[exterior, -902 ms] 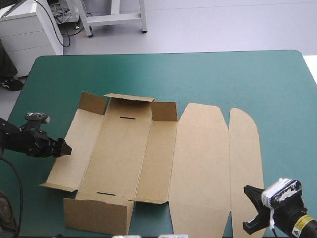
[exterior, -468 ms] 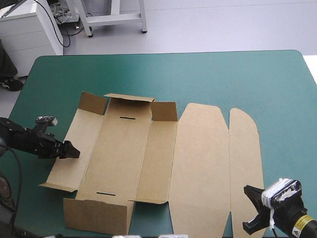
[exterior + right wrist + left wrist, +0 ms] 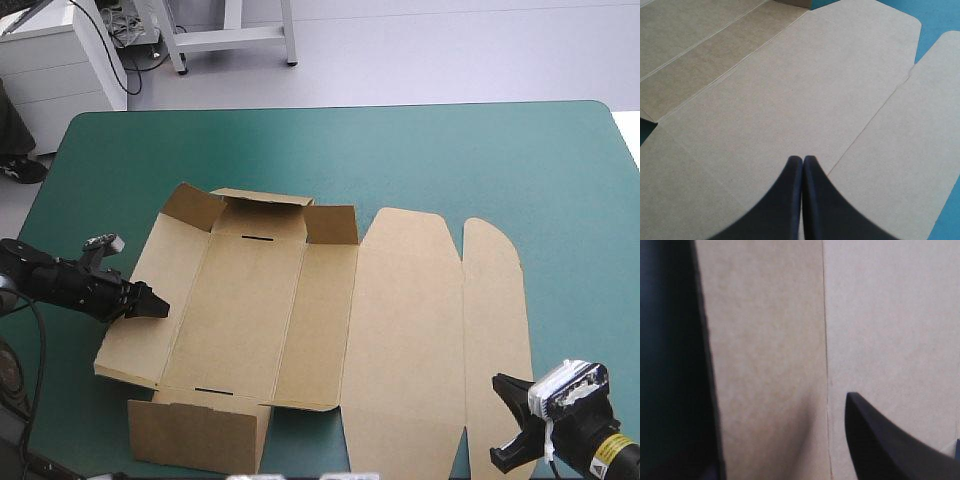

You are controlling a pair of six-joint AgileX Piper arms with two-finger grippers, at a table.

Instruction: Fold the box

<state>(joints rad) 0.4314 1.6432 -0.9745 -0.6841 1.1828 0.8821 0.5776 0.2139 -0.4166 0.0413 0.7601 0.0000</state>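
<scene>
The teal-green covered table point(image 3: 400, 150) carries the box point(image 3: 400, 320), a flat cut sheet of brown board spread ahead of both pincers. Its far end flaps stand raised. Its lid panels lie flat just ahead of the right gripper point(image 3: 802, 165), whose black fingers are pressed together. The left gripper point(image 3: 158, 306), fingers apart, meets the box's slightly tilted left wall.

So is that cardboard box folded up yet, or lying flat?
Mostly flat. The box lies spread on the table; the small flaps at its far end stand up, but the big panels lie down.
</scene>
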